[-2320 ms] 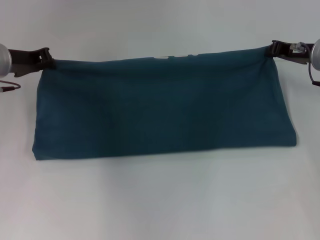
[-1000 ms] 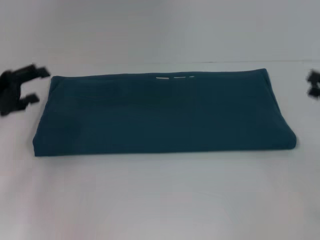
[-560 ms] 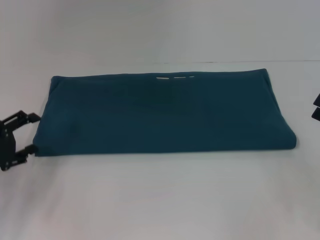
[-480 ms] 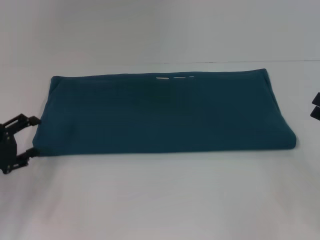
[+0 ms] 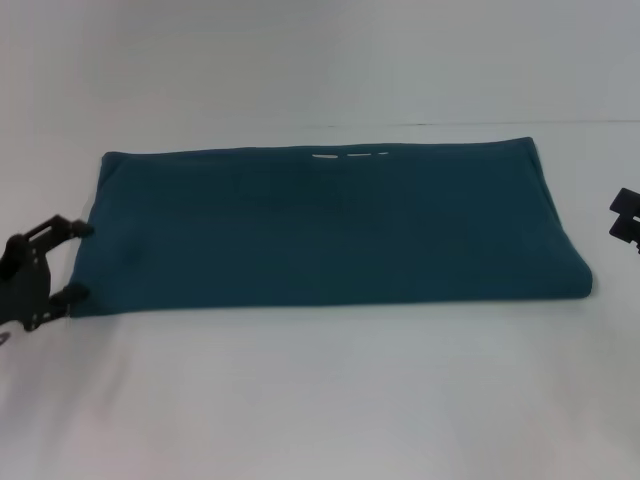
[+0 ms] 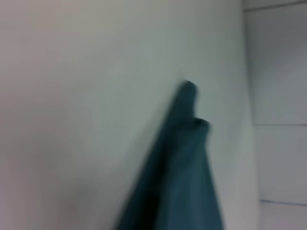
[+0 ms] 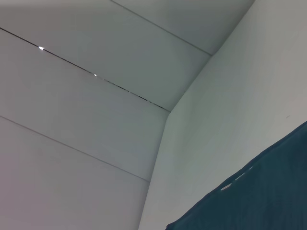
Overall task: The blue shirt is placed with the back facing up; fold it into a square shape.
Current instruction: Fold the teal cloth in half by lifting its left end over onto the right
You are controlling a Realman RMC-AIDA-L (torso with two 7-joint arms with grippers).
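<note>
**Fold Laid Flat; Left End Effector at the Near-Left Corner**

Since the earlier frames, both arms have released the far edge of the blue shirt (image 5: 325,228) and pulled away. The left end effector (image 5: 76,260) has dropped alongside the shirt's left end. The right end effector (image 5: 625,217) has retreated to the right edge of the head view.

The shirt lies on the white surface (image 5: 320,400) as a wide, flat band. Its fold runs along the near side, and a sliver of white lettering (image 5: 348,156) shows at the far edge.

The left end effector's fingers are spread, one at the near-left corner and one just beyond it. They are pinching nothing. You cannot tell whether the right end effector is spread or pressed together.

Risks from this position:

- Closing on only the top layer would drag it off the layers beneath and open the fold.
- Gripping one corner alone would skew the short edge, giving a crooked shape rather than a square.
- Pushing sideways into the shirt before closing would bunch the cloth.
</note>
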